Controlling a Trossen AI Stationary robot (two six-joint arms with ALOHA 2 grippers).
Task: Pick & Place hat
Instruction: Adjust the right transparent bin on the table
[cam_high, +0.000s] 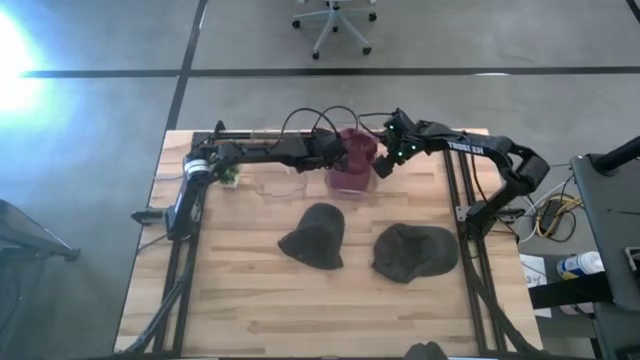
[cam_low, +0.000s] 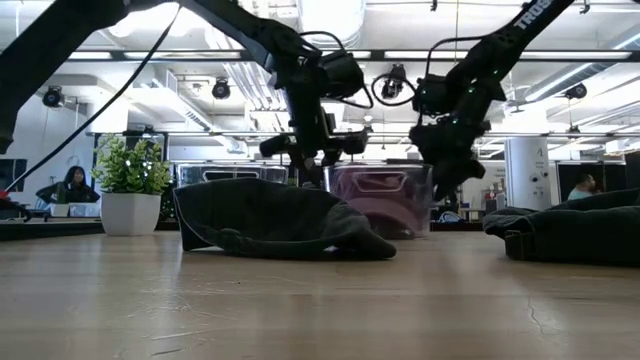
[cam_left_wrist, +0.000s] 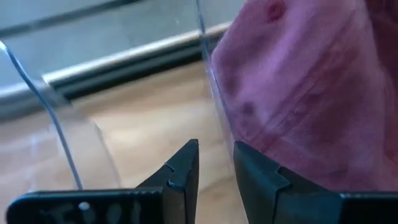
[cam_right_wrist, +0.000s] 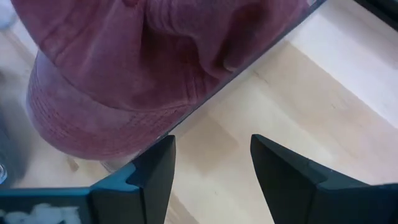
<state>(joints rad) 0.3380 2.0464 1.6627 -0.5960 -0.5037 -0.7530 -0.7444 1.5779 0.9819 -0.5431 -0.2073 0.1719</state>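
The maroon hat (cam_high: 356, 150) sits inside a clear plastic bin (cam_high: 352, 185) at the far side of the bench (cam_high: 250, 290); the left jaws (cam_high: 338, 155) hang just beside the bin's wall, narrowly parted, gripping nothing, the hat close on the other side of the plastic; the right jaws (cam_high: 384, 162) hang half open beside the bin's opposite wall, empty. Nearer than both jaws, two dark hats lie apart on the wood: one (cam_high: 315, 236) and another (cam_high: 414, 250).

left gripper (cam_high: 342, 152): narrowly parted, raised | right gripper (cam_high: 383, 165): half open, raised, facing left gripper
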